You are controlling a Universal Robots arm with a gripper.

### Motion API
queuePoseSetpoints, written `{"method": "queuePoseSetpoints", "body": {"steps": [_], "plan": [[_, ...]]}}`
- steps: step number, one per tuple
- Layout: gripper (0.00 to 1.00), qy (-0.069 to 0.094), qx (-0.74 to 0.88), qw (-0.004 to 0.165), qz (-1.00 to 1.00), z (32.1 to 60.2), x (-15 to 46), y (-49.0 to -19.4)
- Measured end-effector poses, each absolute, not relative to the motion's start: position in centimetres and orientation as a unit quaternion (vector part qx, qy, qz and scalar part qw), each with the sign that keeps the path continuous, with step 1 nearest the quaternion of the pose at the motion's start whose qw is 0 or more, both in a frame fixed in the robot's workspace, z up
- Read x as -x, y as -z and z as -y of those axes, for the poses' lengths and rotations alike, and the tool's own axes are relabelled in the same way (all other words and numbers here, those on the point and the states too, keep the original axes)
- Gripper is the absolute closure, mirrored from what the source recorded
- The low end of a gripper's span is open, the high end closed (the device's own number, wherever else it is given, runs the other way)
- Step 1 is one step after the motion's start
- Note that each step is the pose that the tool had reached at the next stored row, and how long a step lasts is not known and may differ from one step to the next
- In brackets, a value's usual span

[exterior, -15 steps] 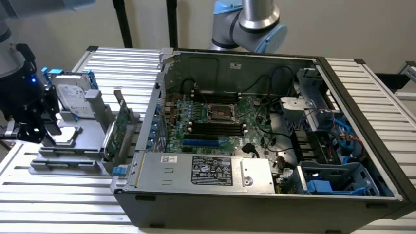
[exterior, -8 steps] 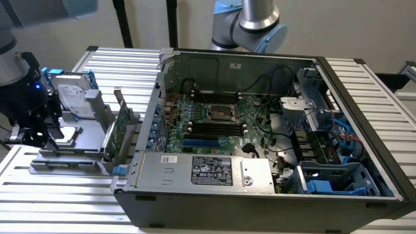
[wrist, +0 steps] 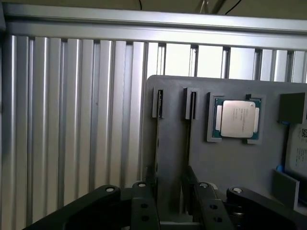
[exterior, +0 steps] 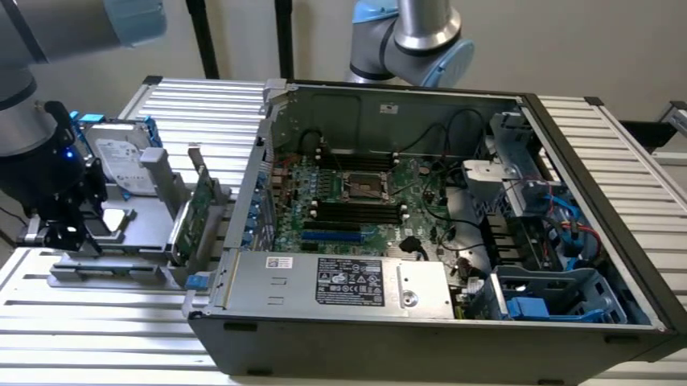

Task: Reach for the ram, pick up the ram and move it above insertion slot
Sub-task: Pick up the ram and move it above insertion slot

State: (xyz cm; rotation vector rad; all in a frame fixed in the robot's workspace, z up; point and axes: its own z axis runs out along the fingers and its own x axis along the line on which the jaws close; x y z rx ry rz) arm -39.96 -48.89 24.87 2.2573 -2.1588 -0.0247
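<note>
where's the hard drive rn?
Exterior view's left side: the hard drive stands upright in the gray rack, outside the case, with the green card between it and the case.

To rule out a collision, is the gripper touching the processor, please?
Apart: the wrist view shows bare grey holder between the gripper and the processor.

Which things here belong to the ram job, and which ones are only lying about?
Job: hand; grey holder's narrow slots in front of it; motherboard's memory slots.
Lying about: hard drive; green expansion card; processor; power supply.
</note>
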Motion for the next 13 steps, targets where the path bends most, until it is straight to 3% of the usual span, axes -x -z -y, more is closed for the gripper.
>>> {"method": "queuePoseSetpoints", "body": {"steps": [13], "plan": [[0.64,0.008,-0.723,0.009,0.691,49.4,40.0,-22.5]]}}
